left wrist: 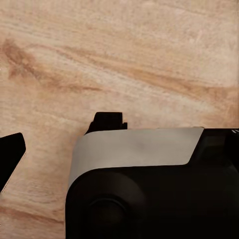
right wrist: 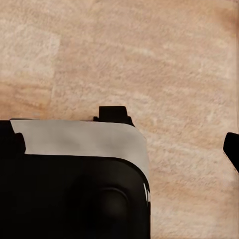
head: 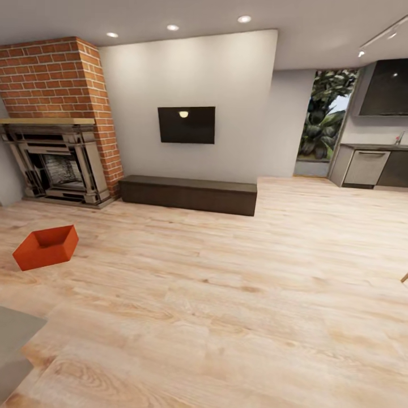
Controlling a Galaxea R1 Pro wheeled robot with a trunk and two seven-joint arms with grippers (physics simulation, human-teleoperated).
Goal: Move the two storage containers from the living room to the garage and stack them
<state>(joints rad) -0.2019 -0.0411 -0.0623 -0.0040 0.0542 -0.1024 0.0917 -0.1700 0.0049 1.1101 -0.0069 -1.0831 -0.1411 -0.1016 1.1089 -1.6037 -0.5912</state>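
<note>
Where wood floor spreads, storage container sits upright, opening up; grippers spread.

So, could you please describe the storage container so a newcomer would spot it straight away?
Find the brick fireplace at the head view's left. On the wood-plank floor in front of it sits one storage container: the only red-orange, open-topped bin among brown and grey surroundings.

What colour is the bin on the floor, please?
Red-orange; the bin shows best in the head view.
</note>
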